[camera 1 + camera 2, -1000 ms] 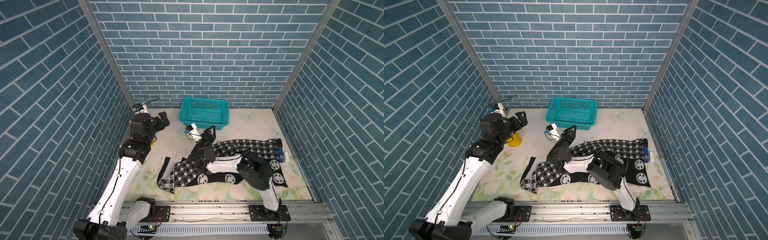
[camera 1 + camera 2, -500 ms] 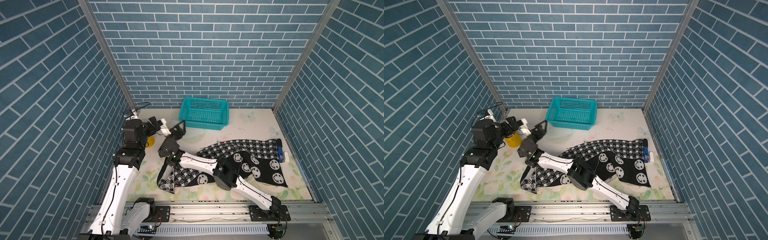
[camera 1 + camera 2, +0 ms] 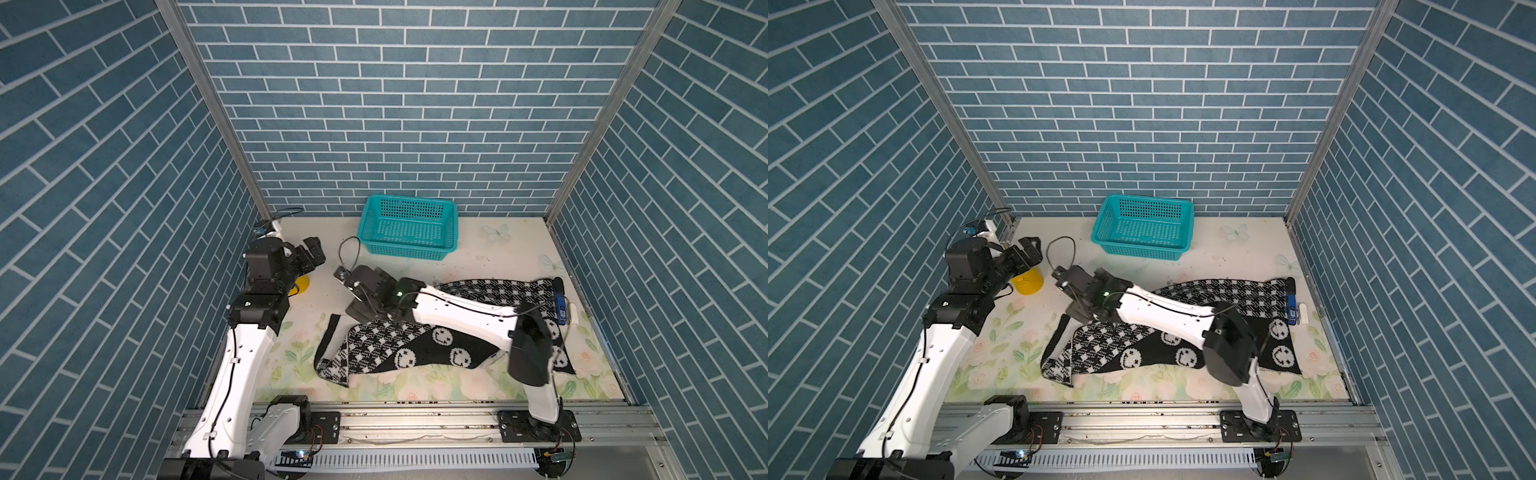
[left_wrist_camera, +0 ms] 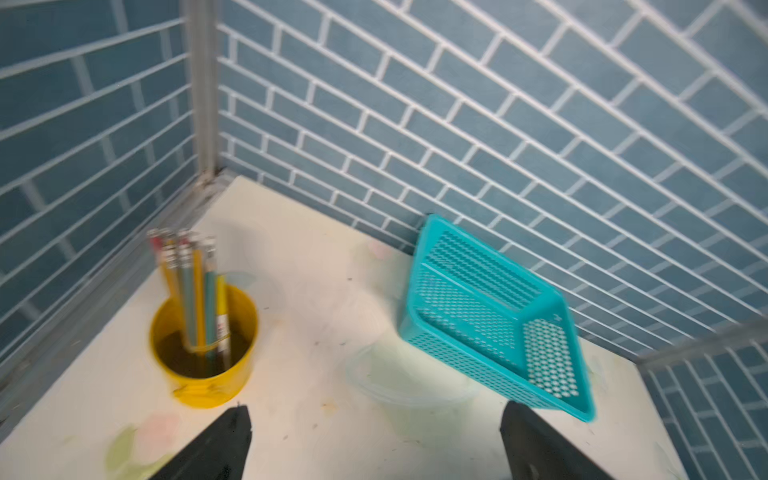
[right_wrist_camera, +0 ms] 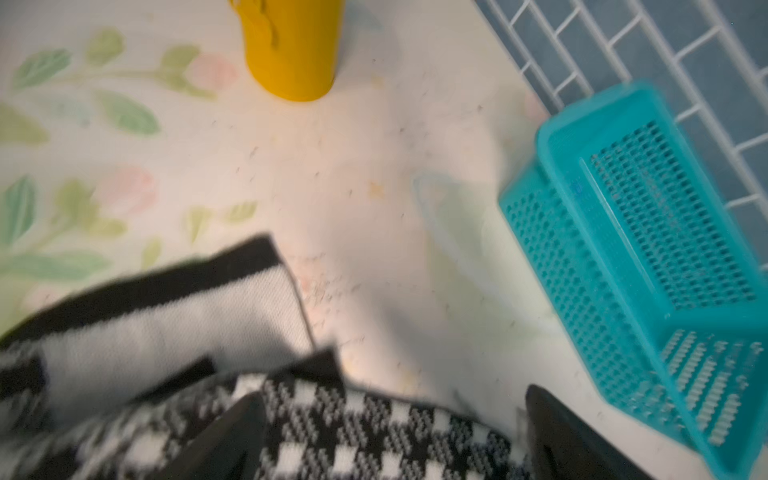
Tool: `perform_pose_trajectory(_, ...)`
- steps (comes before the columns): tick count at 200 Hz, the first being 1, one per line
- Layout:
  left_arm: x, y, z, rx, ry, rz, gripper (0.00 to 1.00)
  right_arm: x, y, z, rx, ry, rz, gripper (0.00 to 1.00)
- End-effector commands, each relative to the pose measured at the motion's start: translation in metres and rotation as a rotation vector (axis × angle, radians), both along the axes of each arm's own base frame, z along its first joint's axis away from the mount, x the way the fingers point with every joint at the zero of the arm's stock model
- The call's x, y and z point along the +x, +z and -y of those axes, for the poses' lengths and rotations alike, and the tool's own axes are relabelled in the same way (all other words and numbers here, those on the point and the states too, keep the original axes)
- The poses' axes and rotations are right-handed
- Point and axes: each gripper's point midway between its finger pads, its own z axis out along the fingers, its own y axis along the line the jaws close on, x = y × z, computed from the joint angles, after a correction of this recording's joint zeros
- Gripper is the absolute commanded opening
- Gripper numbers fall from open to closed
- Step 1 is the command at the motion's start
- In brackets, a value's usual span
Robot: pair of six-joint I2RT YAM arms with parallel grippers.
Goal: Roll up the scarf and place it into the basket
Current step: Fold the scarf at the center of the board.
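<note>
Black-and-white knitted scarf lies unrolled across the table, crumpled and doubled over itself; houndstooth check at its left end and far strip, smiley faces nearer the front; teal mesh basket stands upright, apart from it, at the far edge.

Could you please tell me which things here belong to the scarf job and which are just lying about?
Job:
- long black-and-white knitted scarf with smiley faces
- rectangular teal plastic mesh basket

Lying about:
- yellow round cup of pencils
- small blue object beside the scarf
</note>
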Motion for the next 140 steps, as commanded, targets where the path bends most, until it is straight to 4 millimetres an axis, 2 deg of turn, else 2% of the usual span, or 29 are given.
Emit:
perform_pose_trajectory(1,-0.015,-0.020,-0.037,-0.030,0.104,-0.086,1.00,-0.023,-0.010,0.048,0.096,-0.073,-0.208,0.99)
perform_pose_trajectory(14,-0.015,-0.027,-0.045,-0.060,0.105,-0.114,1.00,-0.032,-0.024,0.064,0.082,-0.068,-0.242,0.99)
perform_pose_trajectory(35,-0.012,-0.044,-0.048,-0.105,0.088,-0.168,1.00,-0.045,-0.053,0.072,0.054,-0.034,-0.303,0.99)
perform_pose_trajectory(51,-0.011,-0.060,-0.051,-0.161,0.081,-0.205,1.00,-0.049,-0.075,0.071,0.032,-0.015,-0.335,0.99)
perform_pose_trajectory(76,-0.013,-0.081,-0.057,-0.224,0.091,-0.262,1.00,-0.053,-0.096,0.058,0.039,0.028,-0.370,1.00)
perform_pose_trajectory(115,-0.018,-0.084,-0.060,-0.235,0.094,-0.273,1.00,-0.052,-0.127,0.038,0.019,0.070,-0.412,1.00)
perform_pose_trajectory(140,-0.021,-0.080,-0.062,-0.226,0.099,-0.271,1.00,-0.045,-0.153,0.037,-0.037,0.045,-0.440,0.95)
